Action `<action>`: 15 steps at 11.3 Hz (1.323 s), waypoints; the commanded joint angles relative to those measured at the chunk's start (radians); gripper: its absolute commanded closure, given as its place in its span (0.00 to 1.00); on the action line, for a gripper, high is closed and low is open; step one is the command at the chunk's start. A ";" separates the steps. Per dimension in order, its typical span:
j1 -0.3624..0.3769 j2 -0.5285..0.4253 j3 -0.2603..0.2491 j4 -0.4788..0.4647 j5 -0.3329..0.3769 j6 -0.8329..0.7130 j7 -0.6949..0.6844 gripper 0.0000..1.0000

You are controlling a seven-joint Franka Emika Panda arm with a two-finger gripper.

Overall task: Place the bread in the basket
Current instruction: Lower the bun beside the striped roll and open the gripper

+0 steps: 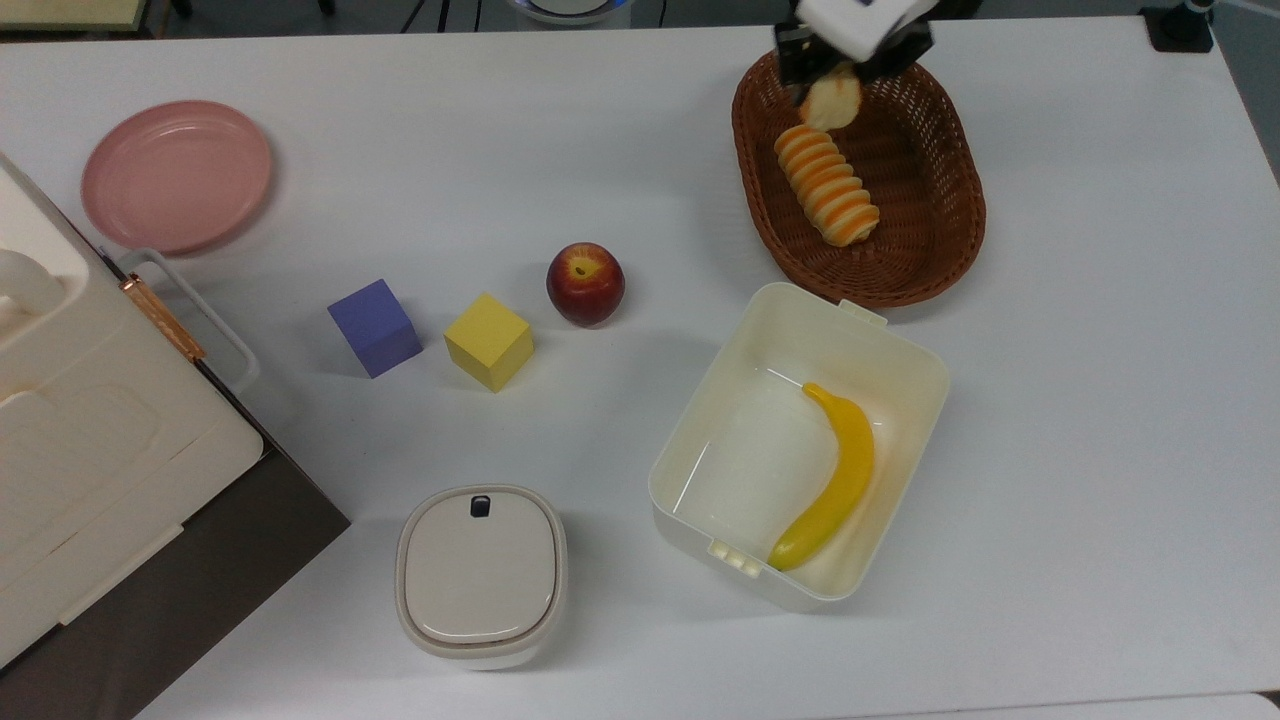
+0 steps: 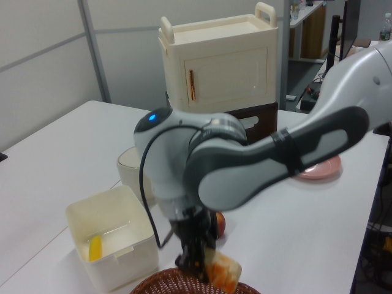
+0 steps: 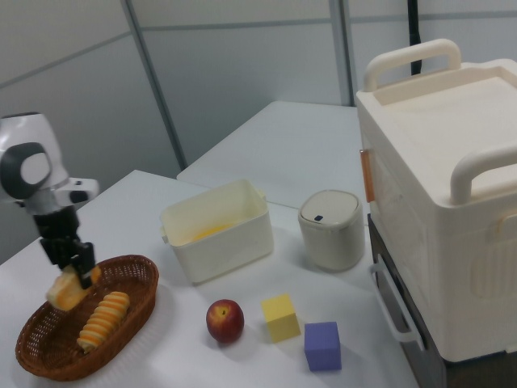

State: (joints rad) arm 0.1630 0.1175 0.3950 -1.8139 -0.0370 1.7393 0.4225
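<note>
The gripper (image 1: 838, 72) is clamping the bread (image 1: 831, 100) between its fingers and holding it in the air over the far end of the basket (image 1: 950, 225), inside the line of the rim in the top view. Just below the gripper in the top view, a striped spiral roll (image 1: 827, 184) is lying on the basket floor, close under the bread; whether the two are touching cannot be told. Farther down the top view from the gripper, a cream tub (image 1: 905, 345) is sitting just beside the basket and is holding a banana (image 1: 833, 480). Toward the top view's left of the gripper, well apart, an apple (image 1: 585, 283), a yellow cube (image 1: 488, 341) and a purple cube (image 1: 374, 327) are standing in a row on the white table (image 1: 1100, 400). No readable writing is showing on anything.
</note>
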 commanded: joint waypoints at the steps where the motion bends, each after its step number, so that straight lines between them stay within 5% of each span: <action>1: 0.119 0.025 -0.010 0.019 -0.011 0.046 0.002 0.18; 2: 0.142 0.045 -0.010 0.019 -0.014 0.072 0.002 0.00; 7: 0.124 0.053 -0.024 0.067 -0.014 0.103 -0.010 0.00; 10: -0.023 0.018 -0.030 0.117 -0.017 0.089 -0.097 0.00; 15: -0.049 -0.108 -0.255 0.117 -0.092 -0.065 -0.208 0.00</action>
State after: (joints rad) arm 0.1024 0.0829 0.2214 -1.6801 -0.0871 1.7433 0.2365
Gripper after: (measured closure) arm 0.000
